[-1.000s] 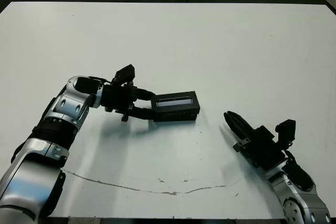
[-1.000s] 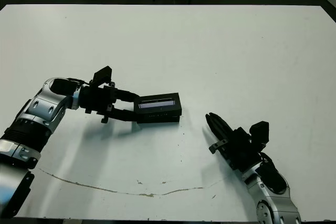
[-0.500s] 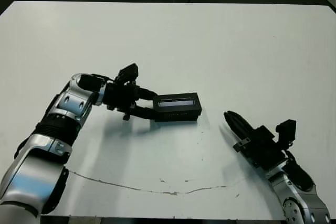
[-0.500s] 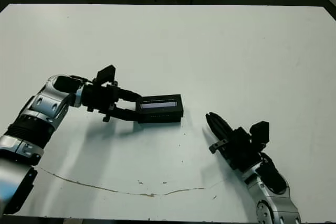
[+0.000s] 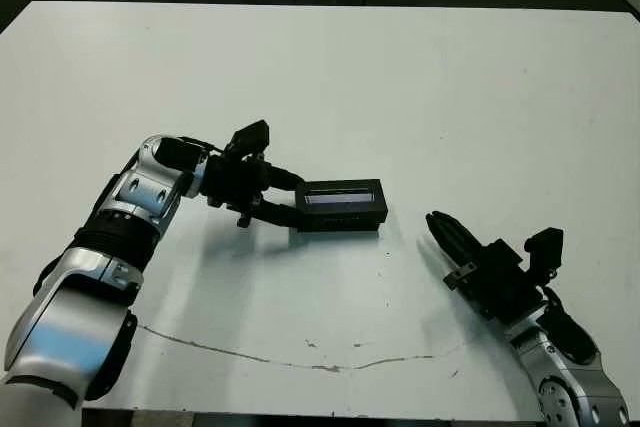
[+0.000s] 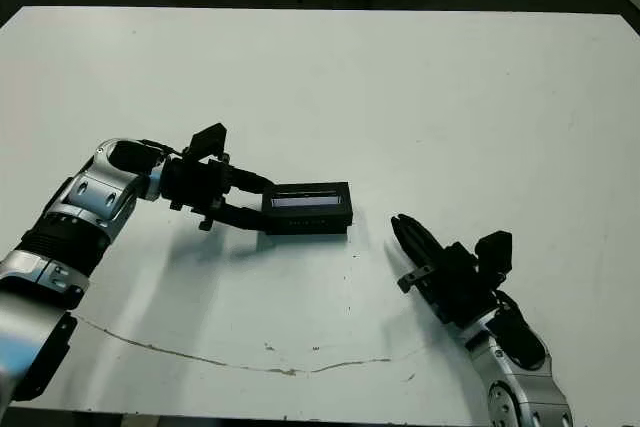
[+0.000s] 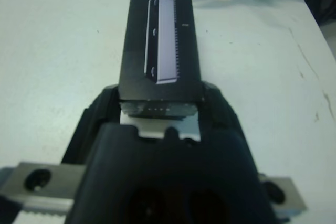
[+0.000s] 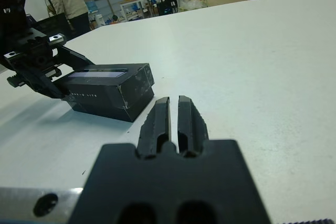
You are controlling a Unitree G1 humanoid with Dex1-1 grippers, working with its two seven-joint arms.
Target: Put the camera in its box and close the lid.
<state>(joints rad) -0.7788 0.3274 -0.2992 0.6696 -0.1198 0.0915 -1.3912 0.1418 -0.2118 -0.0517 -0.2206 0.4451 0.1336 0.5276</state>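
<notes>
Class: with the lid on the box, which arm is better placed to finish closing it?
Left. The left gripper already clasps one end of the lidded box; the right gripper sits shut and apart from it.

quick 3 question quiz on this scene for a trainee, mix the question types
1. True or false: the lid sits on the box.
2. Which gripper holds the box's end?
A. left
B. right
C. neither
3. Fill in: the right gripper's fingers are ____.

Key:
1. True. The striped lid covers the top.
2. A. Its fingers straddle one end.
3. Shut, and apart from the box.
</notes>
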